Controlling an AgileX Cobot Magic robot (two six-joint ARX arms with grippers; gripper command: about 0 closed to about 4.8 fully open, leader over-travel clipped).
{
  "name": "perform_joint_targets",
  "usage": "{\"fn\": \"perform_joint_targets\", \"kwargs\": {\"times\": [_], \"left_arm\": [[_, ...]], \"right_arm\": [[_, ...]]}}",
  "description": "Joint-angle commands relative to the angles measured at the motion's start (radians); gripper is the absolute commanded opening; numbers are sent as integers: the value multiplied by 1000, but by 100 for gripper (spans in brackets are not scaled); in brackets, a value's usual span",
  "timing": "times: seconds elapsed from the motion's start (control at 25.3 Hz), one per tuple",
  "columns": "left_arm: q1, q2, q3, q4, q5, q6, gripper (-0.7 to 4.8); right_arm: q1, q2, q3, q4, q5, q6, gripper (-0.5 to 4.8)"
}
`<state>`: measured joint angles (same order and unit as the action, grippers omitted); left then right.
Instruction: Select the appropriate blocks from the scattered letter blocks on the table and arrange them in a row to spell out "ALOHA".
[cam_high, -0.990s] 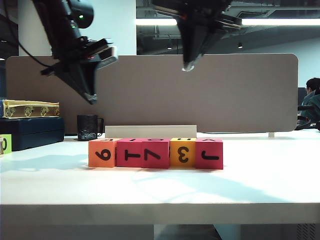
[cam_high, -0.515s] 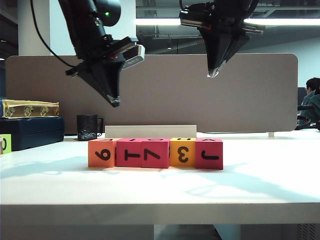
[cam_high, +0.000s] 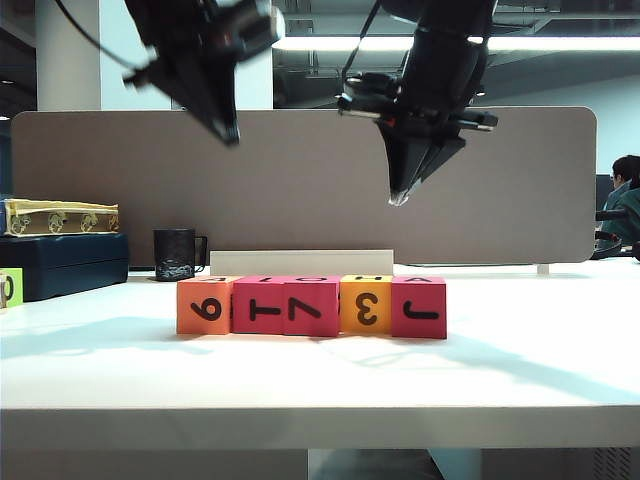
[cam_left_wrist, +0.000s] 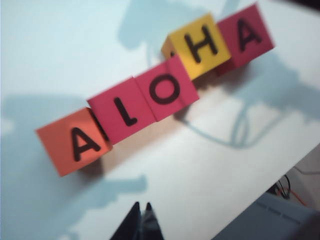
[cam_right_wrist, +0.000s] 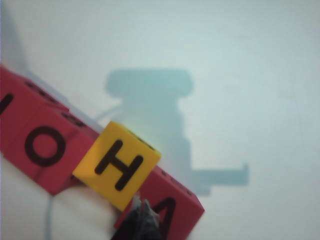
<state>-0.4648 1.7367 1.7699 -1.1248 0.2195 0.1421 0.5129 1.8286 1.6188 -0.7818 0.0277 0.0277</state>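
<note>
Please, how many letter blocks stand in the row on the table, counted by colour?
Orange block: 1
Pink-red blocks: 3
Yellow block: 1
Total: 5 blocks in the row on the table

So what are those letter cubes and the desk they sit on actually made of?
The blocks look like foam or soft plastic: matte, evenly coloured faces without glare, slightly rounded edges, black printed letters; I can't tell for sure. The table looks like white laminate board, smooth with a faint sheen and a thick front edge. Both grippers, left and right, hang shut above the row.
</note>
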Motion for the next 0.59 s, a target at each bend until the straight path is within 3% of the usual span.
{"fn": "perform_joint_targets", "kwargs": {"times": [0.04,0.36,0.59], "left_arm": [[-2,-84,3,24,1,3,-6],[-6,-316,2,61,1,-24,-6],[-7,-367,2,62,2,-31,-5]], "right_arm": [[0,17,6,58,-8,-2,-4],[0,82,6,167,-7,4,-4],[-12,143,6,217,-8,10,-4]]}}
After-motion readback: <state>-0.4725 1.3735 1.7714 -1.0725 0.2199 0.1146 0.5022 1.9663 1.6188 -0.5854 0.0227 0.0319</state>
